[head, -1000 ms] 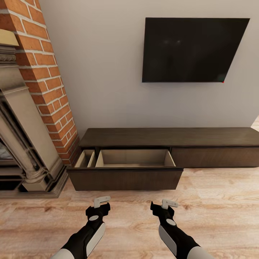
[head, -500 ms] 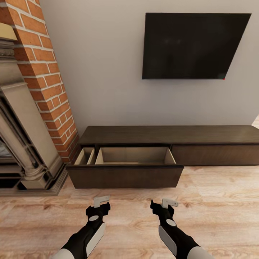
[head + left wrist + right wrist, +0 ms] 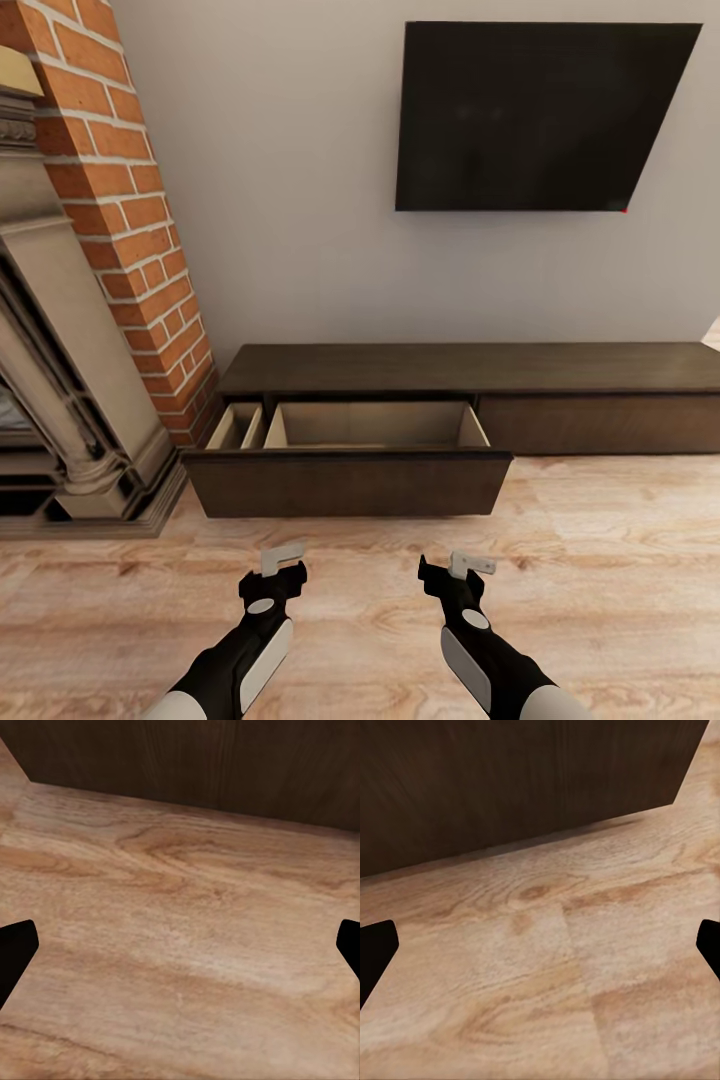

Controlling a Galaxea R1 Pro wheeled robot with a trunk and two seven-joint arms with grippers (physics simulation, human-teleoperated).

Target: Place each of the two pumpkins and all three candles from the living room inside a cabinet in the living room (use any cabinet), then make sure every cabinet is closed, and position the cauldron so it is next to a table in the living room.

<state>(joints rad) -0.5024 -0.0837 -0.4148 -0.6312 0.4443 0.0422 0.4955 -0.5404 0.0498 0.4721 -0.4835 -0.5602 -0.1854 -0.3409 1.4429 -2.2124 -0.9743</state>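
The long, low dark brown cabinet (image 3: 560,365) stands against the wall ahead. Its left drawer (image 3: 350,485) is pulled out, and the part of its pale wood interior (image 3: 370,425) that I can see is bare. My left gripper (image 3: 279,566) and right gripper (image 3: 452,568) hover over the wooden floor just short of the drawer front, both open and holding nothing. The dark drawer front fills the far part of the left wrist view (image 3: 210,765) and of the right wrist view (image 3: 510,787). The pumpkins, candles and cauldron are out of view.
A brick chimney (image 3: 130,220) with a carved stone fireplace surround (image 3: 60,380) stands close on the left, beside the open drawer. A black TV (image 3: 530,115) hangs on the wall above the cabinet. Light wood floor (image 3: 600,560) stretches to the right.
The whole view has shifted: the cabinet and TV sit a little higher and the drawer front looks slightly wider, so the camera has moved. Both arms keep the same pose.
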